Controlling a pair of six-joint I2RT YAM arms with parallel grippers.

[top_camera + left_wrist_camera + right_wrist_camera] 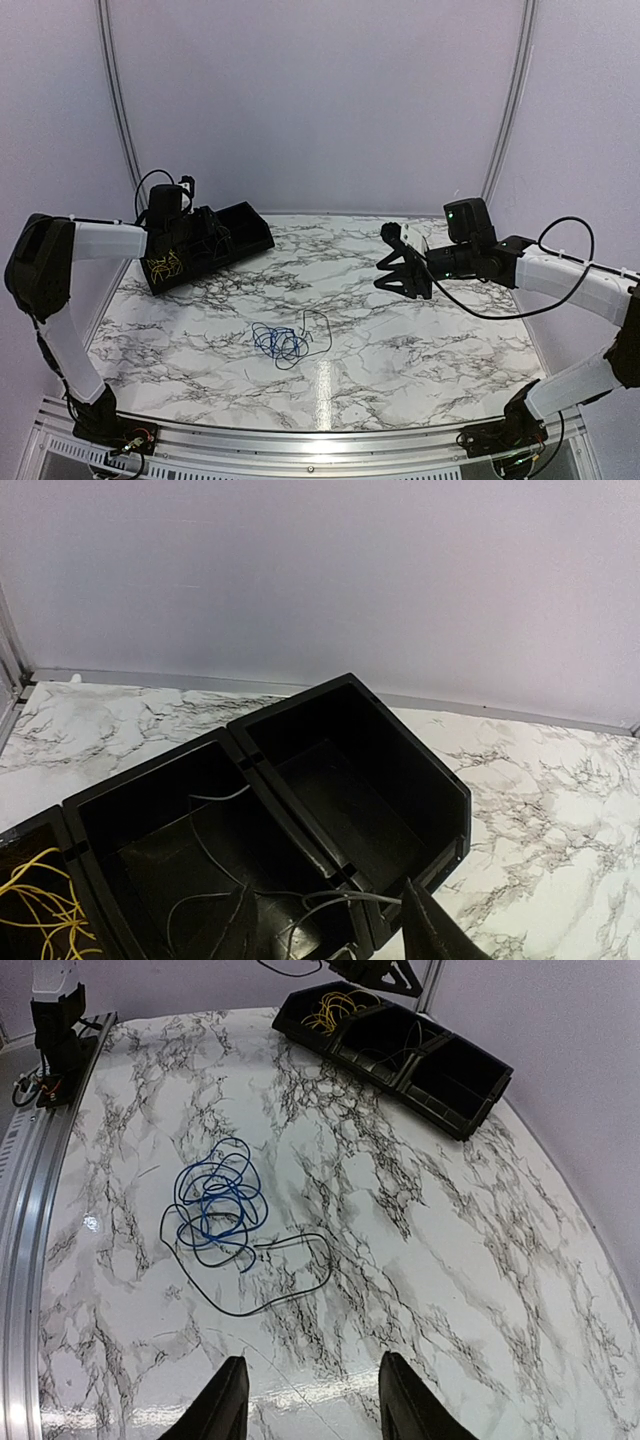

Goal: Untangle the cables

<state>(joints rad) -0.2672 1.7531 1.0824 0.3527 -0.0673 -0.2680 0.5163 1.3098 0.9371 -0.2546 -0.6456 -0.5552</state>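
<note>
Marble-patterned table top is shown carrying all items. A black three-compartment tray is placed at 10 o'clock on the table in the overhead view. The yellow cable is coiled in the tray's end compartment nearest the left arm. The grey cable is laid in the middle compartment.

The blue cable is bunched on the marble near the centre, slightly toward 6 o'clock. The black cable is looped through it and extends from it toward 3 o'clock.

The left gripper is positioned over the tray's middle compartment, its fingers spread above the grey cable. The right gripper is held at 3 o'clock above the table, its fingers spread, well apart from the blue and black cables.
</note>
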